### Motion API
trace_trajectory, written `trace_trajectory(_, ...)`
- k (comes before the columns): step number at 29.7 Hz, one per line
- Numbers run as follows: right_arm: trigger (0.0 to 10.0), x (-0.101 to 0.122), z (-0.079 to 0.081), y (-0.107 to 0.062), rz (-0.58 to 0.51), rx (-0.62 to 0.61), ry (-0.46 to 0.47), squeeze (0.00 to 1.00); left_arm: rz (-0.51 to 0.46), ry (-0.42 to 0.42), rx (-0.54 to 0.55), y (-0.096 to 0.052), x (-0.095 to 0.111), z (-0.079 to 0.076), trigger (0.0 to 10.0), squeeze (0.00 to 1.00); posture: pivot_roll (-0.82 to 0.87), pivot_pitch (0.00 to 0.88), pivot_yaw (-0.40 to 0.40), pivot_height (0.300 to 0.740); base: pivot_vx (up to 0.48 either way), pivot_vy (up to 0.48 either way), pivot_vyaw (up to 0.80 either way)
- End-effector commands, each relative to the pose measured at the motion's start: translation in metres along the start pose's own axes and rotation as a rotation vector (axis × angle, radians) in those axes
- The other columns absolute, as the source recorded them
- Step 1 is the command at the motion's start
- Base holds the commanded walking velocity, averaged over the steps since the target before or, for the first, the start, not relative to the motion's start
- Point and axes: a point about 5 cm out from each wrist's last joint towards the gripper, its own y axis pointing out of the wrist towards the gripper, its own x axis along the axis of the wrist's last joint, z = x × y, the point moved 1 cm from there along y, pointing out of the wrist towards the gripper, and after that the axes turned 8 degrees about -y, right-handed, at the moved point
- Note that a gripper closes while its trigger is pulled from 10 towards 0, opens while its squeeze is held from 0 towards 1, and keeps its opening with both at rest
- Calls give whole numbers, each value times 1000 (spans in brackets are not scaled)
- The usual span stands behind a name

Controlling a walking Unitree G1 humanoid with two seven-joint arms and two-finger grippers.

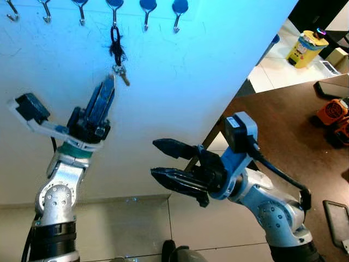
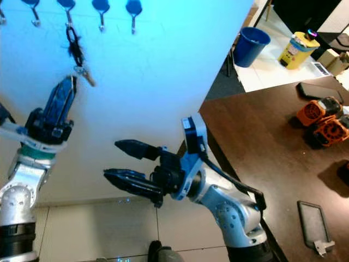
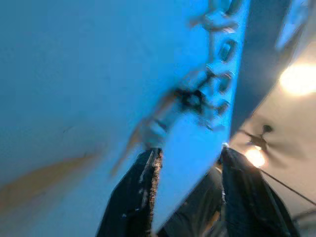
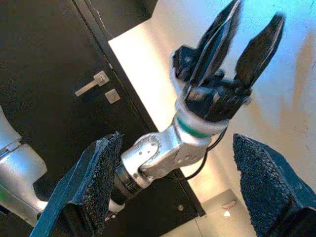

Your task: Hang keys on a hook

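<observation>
**Keys on hook: left pincer released beneath the bunch**

Hanging from the fourth hook (image 1: pixel 114 6) in the row along the top edge of the wall (image 1: pixel 180 93): keys (image 1: pixel 121 73), strung on a dark strap (image 1: pixel 115 43), dangling flat against the wall with nothing gripping them. Judging the hanging step as done, with only withdrawal left.

Pointing up at the bunch from just below: left pincer (image 1: pixel 109 85), fingers parted, as seen from the right wrist view, and holding nothing; tips close under the keys, contact not discernible. Aligning under the hook in this way is consistent with a vertical lift-and-drop placement, leaving the strap free to settle on the hook's curve.

Hovering lower and toward the wall's right edge: right pincer (image 1: pixel 163 162), spread wide and empty, aimed across at the left arm. Probably keeping clear of the hook row while standing by as support.

Lying well apart, on the brown desk (image 1: pixel 283 125) beyond the wall's right edge: orange devices (image 1: pixel 334 117) and a flat dark phone-like object (image 1: pixel 338 218), uninvolved.

Advising a straight downward retreat of the left pincer, avoiding any sideways sweep liable to snag the strap and unseat it.
</observation>
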Motion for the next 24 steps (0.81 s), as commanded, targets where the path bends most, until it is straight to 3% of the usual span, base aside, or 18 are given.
trace_trajectory(1, 10000, -4, -1, -3, 22, -11, 2, 0, 51, -15, -27, -8, -8, -3, 10000, 1000, -42, 133, -61, 740, 0, 0, 0)
trace_trajectory(6, 10000, -7, -1, -5, 29, -17, 10, 0, 91, -21, -32, -16, -11, -3, 10000, 1000, -41, 134, -65, 740, 0, 0, 0)
trace_trajectory(7, 10000, -12, -3, -8, 42, -29, 26, 0, 140, -24, -26, -28, -15, -3, 10000, 1000, -45, 134, -66, 740, 0, 0, 0)
trace_trajectory(8, 10000, -12, -3, -8, 42, -29, 26, 0, 140, -24, -26, -28, -15, -3, 10000, 1000, -45, 134, -66, 740, 0, 0, 0)
trace_trajectory(9, 10000, -21, -6, -14, 69, -56, 49, 0, 191, -41, -25, -41, -20, -4, 10000, 1000, -44, 133, -67, 740, 0, 0, 0)
trace_trajectory(10, 10000, -21, -6, -14, 69, -56, 49, 0, 191, -41, -25, -41, -20, -4, 10000, 1000, -44, 133, -67, 740, 0, 0, 0)
trace_trajectory(11, 10000, -33, -9, -22, 107, -87, 79, 0, 241, -54, -16, -55, -25, -4, 10000, 1000, -46, 134, -65, 740, 0, 0, 0)
trace_trajectory(12, 10000, -33, -9, -22, 107, -87, 79, 0, 241, -54, -16, -55, -25, -4, 10000, 1000, -46, 134, -65, 740, 0, 0, 0)
trace_trajectory(13, 10000, -60, -11, -41, 198, -159, 146, 0, 332, -101, -3, -80, -37, -5, 10000, 1000, -46, 135, -64, 740, 0, 0, 0)
trace_trajectory(14, 10000, -60, -11, -41, 198, -159, 146, 0, 332, -101, -3, -80, -37, -5, 10000, 1000, -46, 135, -64, 740, 0, 0, 0)
trace_trajectory(18, 10000, -93, -8, -66, 306, -234, 230, 0, 453, -183, 9, -110, -55, -10, 10000, 1000, -46, 135, -67, 740, 0, 0, 0)
trace_trajectory(21, 10000, -96, -8, -68, 313, -241, 239, 0, 464, -190, 11, -112, -56, -10, 10000, 1000, -46, 135, -67, 740, 0, 0, 0)
trace_trajectory(23, 10000, -118, -8, -88, 418, -317, 278, 0, 530, -214, 80, -131, -70, -5, 10000, 1000, -45, 132, -71, 740, 0, 0, 0)
trace_trajectory(24, 10000, -118, -8, -88, 418, -317, 278, 0, 530, -214, 80, -131, -70, -5, 10000, 1000, -45, 132, -71, 740, 0, 0, 0)
